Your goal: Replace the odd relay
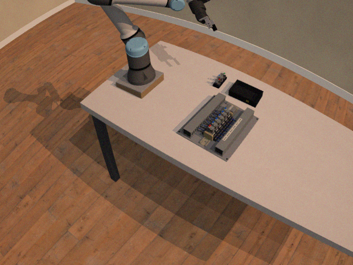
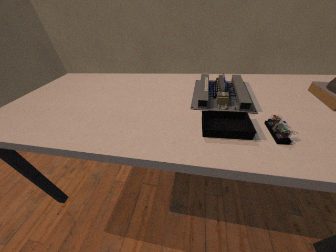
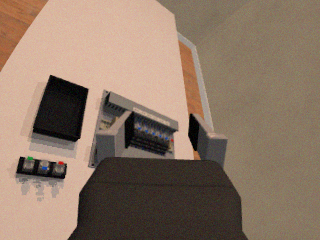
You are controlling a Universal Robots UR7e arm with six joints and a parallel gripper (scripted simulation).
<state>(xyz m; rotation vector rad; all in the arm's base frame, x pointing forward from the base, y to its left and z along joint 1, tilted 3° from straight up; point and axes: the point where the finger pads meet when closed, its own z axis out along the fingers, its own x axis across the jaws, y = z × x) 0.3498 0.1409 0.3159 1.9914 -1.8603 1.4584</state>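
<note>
A grey panel (image 1: 218, 125) on the table holds a row of clear relays. The relay at the near left end has a red button (image 1: 210, 125); the others (image 1: 220, 115) have blue buttons. In the exterior view the red button (image 2: 223, 73) is at the far end of the panel (image 2: 222, 92). A black holder (image 1: 219, 79) carries three spare relays, with red (image 2: 274, 116), blue (image 2: 284, 122) and green (image 2: 283, 128) buttons. The black tray (image 1: 245, 92) is empty. My gripper (image 1: 211, 26) is open and empty, high above the table's far edge. In the wrist view its fingers frame the panel far below.
The arm's base (image 1: 139, 77) stands on a wooden block at the table's left end. Two long grey ducts (image 1: 203, 114) flank the relay row. A beige block (image 1: 208, 134) sits at the row's near end. The tray (image 3: 62, 108) and spare holder (image 3: 42, 167) lie side by side.
</note>
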